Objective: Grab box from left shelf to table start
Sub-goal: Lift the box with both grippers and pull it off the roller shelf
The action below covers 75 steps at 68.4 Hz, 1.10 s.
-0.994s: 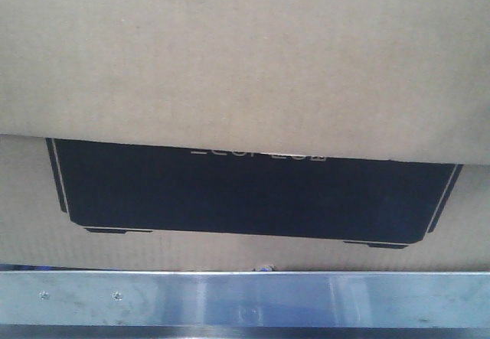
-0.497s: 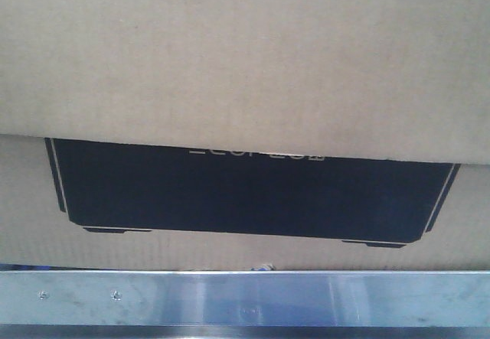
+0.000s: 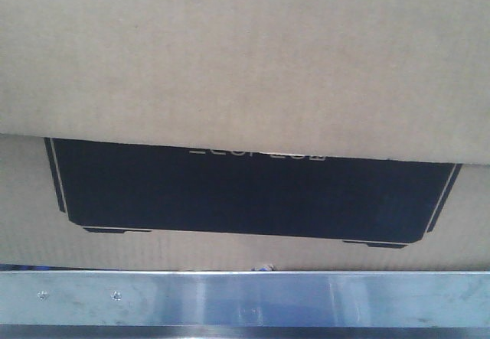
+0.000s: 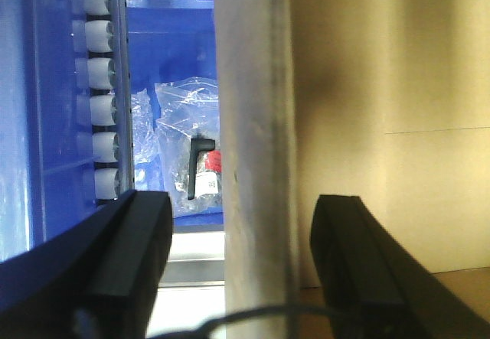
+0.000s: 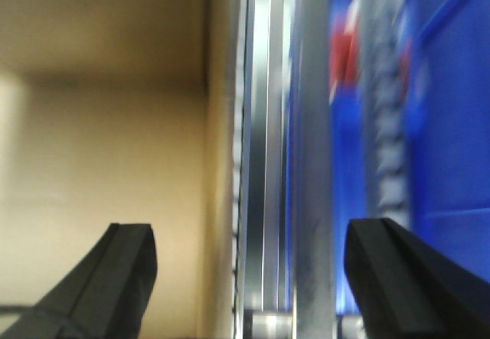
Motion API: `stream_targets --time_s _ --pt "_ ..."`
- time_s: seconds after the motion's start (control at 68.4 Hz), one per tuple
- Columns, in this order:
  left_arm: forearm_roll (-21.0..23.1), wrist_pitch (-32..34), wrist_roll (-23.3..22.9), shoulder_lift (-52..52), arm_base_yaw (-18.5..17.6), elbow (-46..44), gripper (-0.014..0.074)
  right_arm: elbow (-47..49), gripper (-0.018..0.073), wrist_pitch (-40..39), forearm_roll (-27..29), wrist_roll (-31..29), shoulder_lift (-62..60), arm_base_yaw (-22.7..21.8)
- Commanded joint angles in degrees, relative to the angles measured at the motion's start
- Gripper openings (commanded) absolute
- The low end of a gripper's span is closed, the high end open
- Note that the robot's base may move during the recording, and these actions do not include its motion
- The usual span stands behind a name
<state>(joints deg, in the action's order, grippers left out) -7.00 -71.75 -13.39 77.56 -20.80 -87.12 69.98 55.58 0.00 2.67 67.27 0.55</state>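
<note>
Blue bins (image 4: 172,48) back both wrist views. Left gripper (image 4: 241,216) and right gripper (image 5: 253,236) spread wide, empty, the left facing the box's edge, the right a metal upright (image 4: 253,125). Box (image 3: 245,63) sits inboard of both, beyond left shelf (image 3: 245,297) rail. Recommend clearing the upright, then squeezing opposite flanks evenly.

left gripper (image 4: 243,266): jaws wide apart; right gripper (image 5: 256,278): jaws wide apart too

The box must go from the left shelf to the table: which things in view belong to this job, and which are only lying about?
Belong to the job: box; shelf rail; left gripper; right gripper.
Only lying about: blue bin; clear plastic bag; white rollers.
</note>
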Motion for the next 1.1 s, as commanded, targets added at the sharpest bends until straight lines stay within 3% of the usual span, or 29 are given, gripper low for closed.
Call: stream_targets --time_s 0.0,0.102,0.161,0.249,0.278,0.322,0.395,0.453,0.687,0.804,1.082 --pt "-0.8 0.8 -0.7 -1.6 0.2 -1.9 0.0318 2.1 0.0599 -3.6 0.0 -0.7 2.6 -0.1" --pt "-0.7 1.1 -0.7 -1.6 0.2 -1.9 0.0318 2.1 0.0549 -3.6 0.0 -0.8 5.6 -0.1" --pt "-0.7 1.2 -0.7 -1.6 0.2 -1.9 0.0311 2.1 0.0461 -3.8 0.0 -0.8 6.8 -0.1" --pt "-0.7 1.2 -0.7 -1.6 0.2 -1.9 0.0232 2.1 0.0267 -4.1 0.0 -1.2 7.1 -0.1" --pt "-0.7 1.2 -0.7 -1.6 0.2 -1.9 0.0143 2.1 0.0132 -4.5 0.0 -1.2 6.9 -0.1" --pt "-0.7 1.2 -0.7 -1.6 0.2 -1.9 0.0044 2.1 0.0038 -4.6 0.0 -1.2 6.7 -0.1" --pt "-0.7 1.2 -0.7 -1.6 0.2 -1.9 -0.012 2.1 0.0078 -4.9 0.0 -1.2 6.4 -0.1" --pt "-0.6 1.5 -0.5 -1.6 0.2 -1.9 -0.0069 2.1 0.0062 -4.9 0.0 -1.2 6.3 -0.1" --pt "0.0 2.0 -0.7 -2.7 0.2 -1.9 -0.0086 2.1 0.005 -5.1 0.0 -1.2 5.1 -0.1" --pt "2.3 4.2 -0.7 -7.1 0.2 -0.8 -0.0086 2.1 0.005 -6.4 0.0 -1.2 0.6 -0.1" --pt "3.2 12.0 -1.1 -21.6 0.2 12.3 -0.0086 -2.4 0.005 -9.1 3.5 -1.2 -11.8 -0.1"
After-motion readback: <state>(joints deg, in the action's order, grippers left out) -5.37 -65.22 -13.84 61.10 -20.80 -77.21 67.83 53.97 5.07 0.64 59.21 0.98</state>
